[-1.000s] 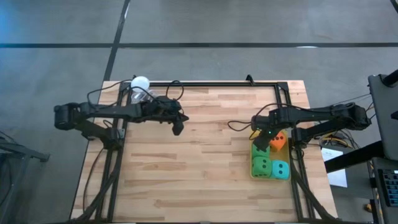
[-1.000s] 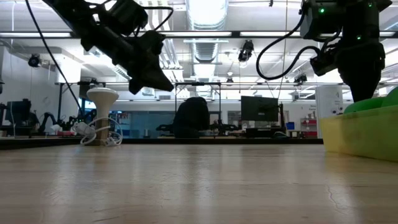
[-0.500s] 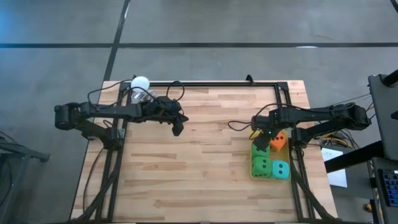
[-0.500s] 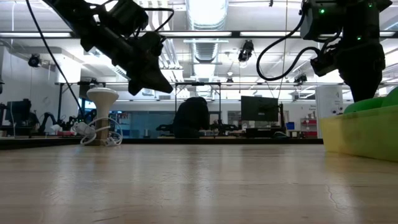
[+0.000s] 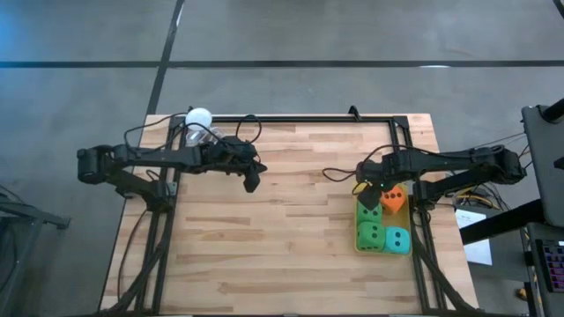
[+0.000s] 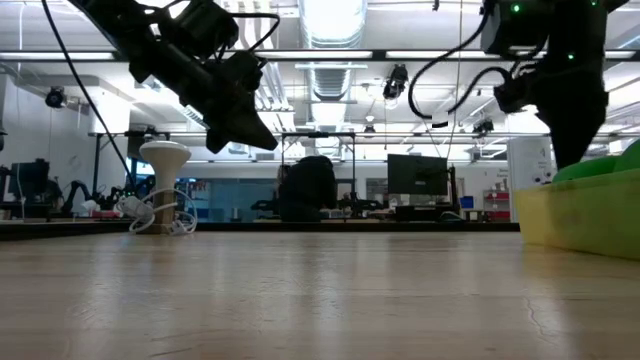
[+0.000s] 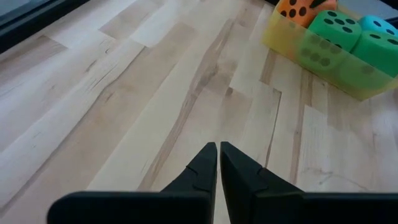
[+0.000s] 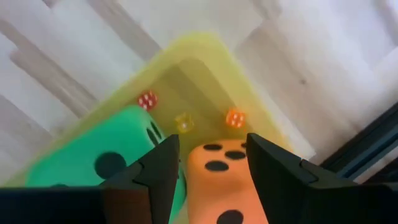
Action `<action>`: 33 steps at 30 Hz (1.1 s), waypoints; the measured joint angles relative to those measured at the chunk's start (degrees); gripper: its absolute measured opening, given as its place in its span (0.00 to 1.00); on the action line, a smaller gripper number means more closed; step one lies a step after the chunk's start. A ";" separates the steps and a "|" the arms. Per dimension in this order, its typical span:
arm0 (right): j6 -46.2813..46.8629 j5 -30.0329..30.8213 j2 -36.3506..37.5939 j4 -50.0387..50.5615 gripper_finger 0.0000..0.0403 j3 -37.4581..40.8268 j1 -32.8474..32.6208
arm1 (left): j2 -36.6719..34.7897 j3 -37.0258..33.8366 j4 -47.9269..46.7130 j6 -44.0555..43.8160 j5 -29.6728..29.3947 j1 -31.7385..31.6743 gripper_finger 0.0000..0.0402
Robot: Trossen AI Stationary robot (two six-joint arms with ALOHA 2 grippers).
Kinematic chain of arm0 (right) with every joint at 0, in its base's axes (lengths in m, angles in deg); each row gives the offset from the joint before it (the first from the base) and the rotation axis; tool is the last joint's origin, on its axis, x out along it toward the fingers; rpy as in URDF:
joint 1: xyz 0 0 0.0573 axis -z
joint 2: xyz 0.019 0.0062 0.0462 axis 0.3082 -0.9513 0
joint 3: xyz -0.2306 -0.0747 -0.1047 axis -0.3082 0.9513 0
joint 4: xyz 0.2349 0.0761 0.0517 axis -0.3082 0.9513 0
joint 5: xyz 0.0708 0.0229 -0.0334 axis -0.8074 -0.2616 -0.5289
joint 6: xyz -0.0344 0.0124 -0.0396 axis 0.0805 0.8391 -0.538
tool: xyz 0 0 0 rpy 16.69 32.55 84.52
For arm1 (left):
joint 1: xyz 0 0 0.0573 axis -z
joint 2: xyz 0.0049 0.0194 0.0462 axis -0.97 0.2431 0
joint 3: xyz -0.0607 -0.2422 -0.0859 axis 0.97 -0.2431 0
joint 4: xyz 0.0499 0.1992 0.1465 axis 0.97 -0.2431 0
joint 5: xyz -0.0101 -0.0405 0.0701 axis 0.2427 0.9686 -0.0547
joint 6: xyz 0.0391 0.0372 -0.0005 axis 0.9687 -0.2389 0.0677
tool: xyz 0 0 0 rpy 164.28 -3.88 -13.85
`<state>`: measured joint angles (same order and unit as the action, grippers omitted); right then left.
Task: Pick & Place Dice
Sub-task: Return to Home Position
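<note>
A yellow tray [image 5: 359, 247] near the table's right edge holds the dice: two green [image 5: 368, 215] [image 5: 370, 236], one teal [image 5: 398, 240] and one orange [image 5: 394, 199]. My right gripper [image 5: 370, 195] hovers open over the tray's far end. In its wrist view the orange die [image 8: 221, 180] shows below, between the fingers, with a green die [image 8: 106, 163] beside it on the tray floor. My left gripper [image 5: 251, 183] hangs shut above the bare table, left of centre. Its wrist view looks across at the tray [image 7: 311, 55].
Three tiny dice, red [image 8: 147, 100], yellow [image 8: 183, 122] and orange [image 8: 234, 117], lie on the tray floor. A white ball [image 5: 199, 116] sits on a stand at the far left corner, with cables around it. Bare wood [image 5: 300, 238] lies between the arms.
My right gripper has opened over the tray and has risen a little. The dice stay in the tray.
</note>
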<state>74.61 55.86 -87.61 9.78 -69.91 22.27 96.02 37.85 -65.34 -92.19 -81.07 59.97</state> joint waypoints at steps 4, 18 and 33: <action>-0.32 1.94 0.50 0.02 0.42 -2.67 -0.39 | -0.33 -0.01 -0.02 2.04 -0.07 -0.02 0.06; -2.78 15.91 19.40 1.31 0.36 -8.18 -8.01 | -17.67 -0.13 -5.50 2.22 5.71 0.12 0.06; -21.40 8.33 50.39 -35.48 0.32 13.95 -15.14 | -43.63 -7.97 -11.89 3.90 9.99 5.14 0.06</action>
<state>53.20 64.19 -37.22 -25.70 -55.95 7.14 52.39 29.88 -77.23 -88.29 -71.09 65.10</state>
